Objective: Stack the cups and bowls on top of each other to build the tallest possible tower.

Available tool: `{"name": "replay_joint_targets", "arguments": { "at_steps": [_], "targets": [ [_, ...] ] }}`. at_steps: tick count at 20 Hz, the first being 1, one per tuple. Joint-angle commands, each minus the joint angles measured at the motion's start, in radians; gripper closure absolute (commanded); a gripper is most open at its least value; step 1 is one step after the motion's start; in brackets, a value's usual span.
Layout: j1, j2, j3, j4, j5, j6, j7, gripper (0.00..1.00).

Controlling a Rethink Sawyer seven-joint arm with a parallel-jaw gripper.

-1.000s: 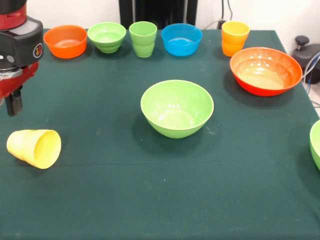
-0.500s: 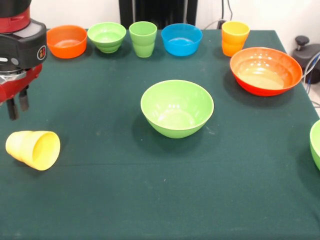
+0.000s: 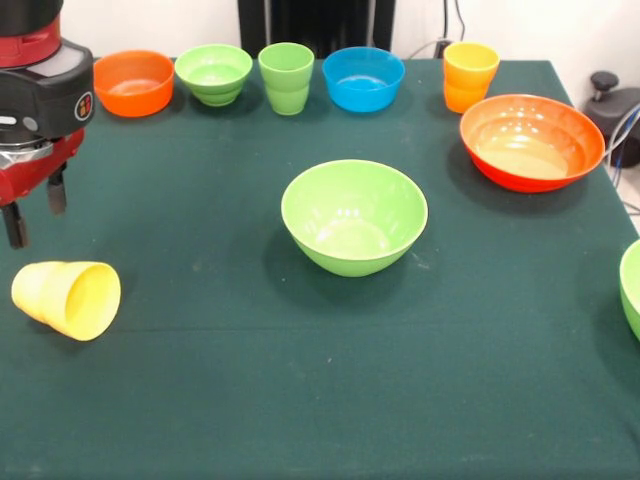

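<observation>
A yellow cup [image 3: 66, 297] lies on its side at the left of the table, its mouth turned toward the near right. My gripper [image 3: 35, 211] hangs just above and behind it, open, with nothing between its two dark fingers. A large light green bowl [image 3: 354, 216] sits upright mid-table. Along the far edge stand a small orange bowl [image 3: 133, 82], a small light green bowl [image 3: 214, 73], a light green cup [image 3: 286, 77], a small blue bowl [image 3: 363, 78] and an orange-yellow cup [image 3: 470, 75]. A large orange-red bowl [image 3: 531, 141] is at the right.
Part of another light green bowl [image 3: 631, 288] shows at the right edge. The dark green tablecloth [image 3: 300, 380] covers the whole table. A black stand [image 3: 612, 100] and cables are beyond the table's right corner.
The gripper's fingers have spread apart from shut to open. The arm shifted slightly right. The yellow cup stayed almost exactly where it was.
</observation>
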Motion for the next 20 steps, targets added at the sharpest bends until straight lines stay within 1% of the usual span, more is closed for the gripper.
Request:
{"name": "replay_joint_targets", "arguments": {
  "at_steps": [1,2,3,6,10,12,16,19,20],
  "targets": [
    [-0.017,0.052,0.131,-0.045,-0.044,0.033,0.037,0.00],
    [-0.019,0.056,0.132,-0.052,-0.045,0.029,0.035,0.00],
    [-0.019,0.075,0.113,-0.084,-0.042,0.045,0.062,0.00],
    [-0.022,0.129,0.079,-0.161,-0.046,0.062,0.091,0.00],
    [-0.021,0.180,0.035,-0.230,-0.047,0.085,0.122,0.00],
    [-0.025,0.196,0.032,-0.248,-0.044,0.086,0.120,0.00],
    [-0.025,0.204,0.038,-0.251,-0.036,0.082,0.118,0.00],
    [-0.011,0.190,0.047,-0.223,-0.027,0.067,0.127,0.00],
    [-0.008,0.185,0.044,-0.221,-0.027,0.077,0.130,0.00]
  ]
}}
